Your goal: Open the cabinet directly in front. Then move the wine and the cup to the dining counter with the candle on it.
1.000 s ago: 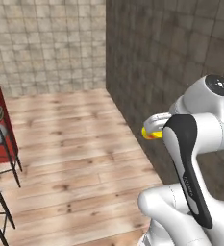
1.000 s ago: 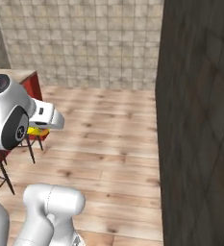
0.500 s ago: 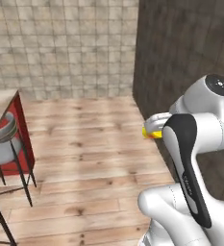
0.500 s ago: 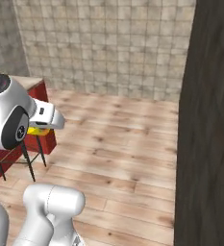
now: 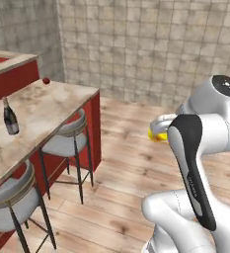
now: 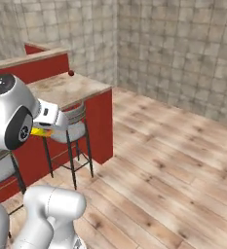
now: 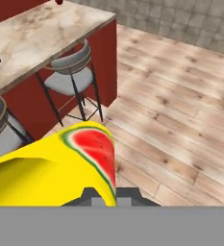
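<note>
The hand [image 7: 104, 194] is pressed together on the cup [image 7: 60, 168], a yellow cylinder with a red and green watermelon-slice mark on its side; in the hand view the cup sits close to the lens, above the wooden floor [image 7: 180, 110]. In the left base view the cup [image 5: 157, 133] shows as a yellow patch carried high at the front of the arm, just left of the dark forearm cover, clear of the table and over open floor. In the right base view only a yellow sliver of it [image 6: 38, 131] peeks out beneath the white wrist. The dining table [image 5: 42, 111], a beige-brown marbled top on a red base, runs along the left side, well apart from the cup. On it stands the wine [image 5: 10, 117], upright, near the table's left part in that view. A small dark red round thing [image 5: 46, 80] lies near the table's far end; what it is cannot be told. 2 grey round stools [image 5: 67, 141] stand along the table's near side on thin dark legs. Beige tiled walls [image 5: 151, 44] close the room behind.
</note>
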